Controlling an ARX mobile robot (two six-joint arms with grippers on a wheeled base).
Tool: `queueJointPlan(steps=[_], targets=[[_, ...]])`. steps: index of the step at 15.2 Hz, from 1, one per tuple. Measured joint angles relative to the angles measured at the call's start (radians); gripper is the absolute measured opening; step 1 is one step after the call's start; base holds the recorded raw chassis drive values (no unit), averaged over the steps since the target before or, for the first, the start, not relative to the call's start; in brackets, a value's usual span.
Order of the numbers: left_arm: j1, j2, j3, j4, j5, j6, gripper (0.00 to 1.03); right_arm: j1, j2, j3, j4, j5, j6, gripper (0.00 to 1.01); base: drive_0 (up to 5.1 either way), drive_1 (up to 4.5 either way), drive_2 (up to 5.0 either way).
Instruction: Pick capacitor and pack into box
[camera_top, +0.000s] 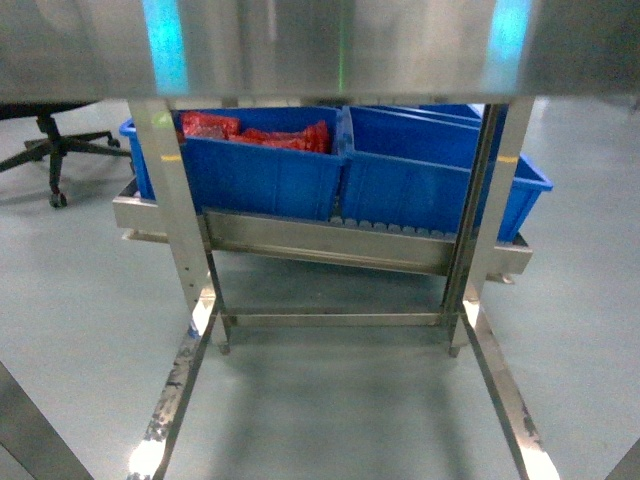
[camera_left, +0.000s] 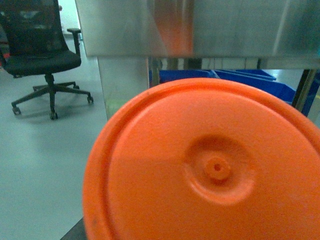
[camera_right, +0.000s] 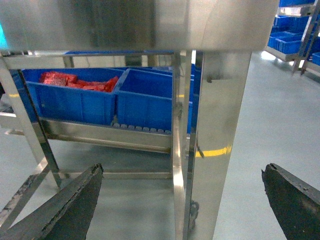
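The left wrist cam was about half filled by the capacitor (camera_left: 210, 165), its round orange end face right up against the lens, so it looked held by the left arm, though I couldn't tell how the fingers sat. The right gripper (camera_right: 182, 200) hung wide open near the steel table leg (camera_right: 215, 150), with blue bins (camera_top: 330, 165) on the rack below.

No legible text, label, brand or number appears in any view. The orange capacitor (camera_left: 210, 170) shows only its plain end face.
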Motion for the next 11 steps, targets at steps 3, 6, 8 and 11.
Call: queueJointPlan(steps=[3,6,8,11], targets=[[0.000,0.000,0.000,-0.001,0.002,0.000,0.44,0.000,0.000,0.000,0.000,0.001,0.000,0.98,0.0,0.00,0.0],[0.000,0.000,0.000,0.000,0.000,0.000,0.44,0.000,0.000,0.000,0.000,0.000,0.000,0.98,0.0,0.00,0.0],[0.000,0.000,0.000,-0.002,0.001,0.000,0.44,0.000,0.000,0.000,-0.001,0.000,-0.001,0.98,0.0,0.00,0.0],[0.000,0.000,0.000,-0.001,0.001,0.000,0.44,0.000,0.000,0.000,-0.001,0.000,0.000,0.98,0.0,0.00,0.0]])
